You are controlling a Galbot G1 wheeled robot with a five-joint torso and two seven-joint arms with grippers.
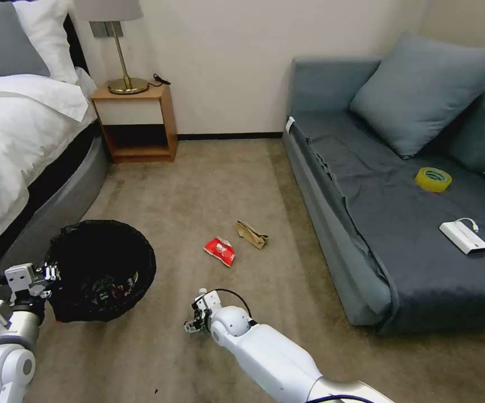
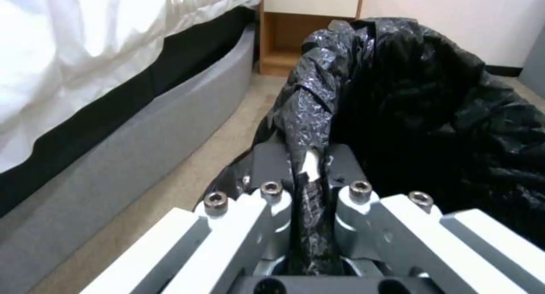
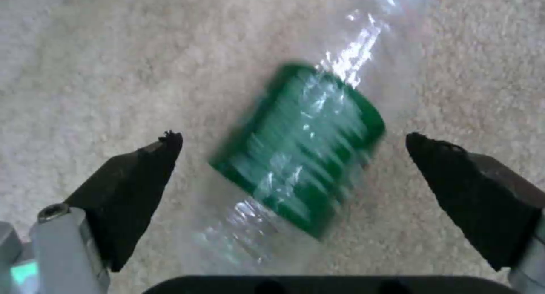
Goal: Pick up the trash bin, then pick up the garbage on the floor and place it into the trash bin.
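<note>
**Bin held at the rim, bottle between spread fingers**

While the left gripper [image 1: 49,274] is pinching the rim of the trash bin [image 1: 101,270] beside the bed [image 1: 24,140], the right gripper [image 1: 194,322] is reaching down to the carpet [image 1: 208,184], just right of the bin. Farther right of the bin, a red-and-white packet [image 1: 220,251] and crumpled tan paper [image 1: 252,234] are lying apart.

Seen from the left wrist, the fingers [image 2: 271,166] are clamping the bin's black bag [image 2: 397,93].

Seen from the right wrist, the fingers [image 3: 136,174] are standing wide open either side of a clear bottle [image 3: 301,145], not touching it.
</note>
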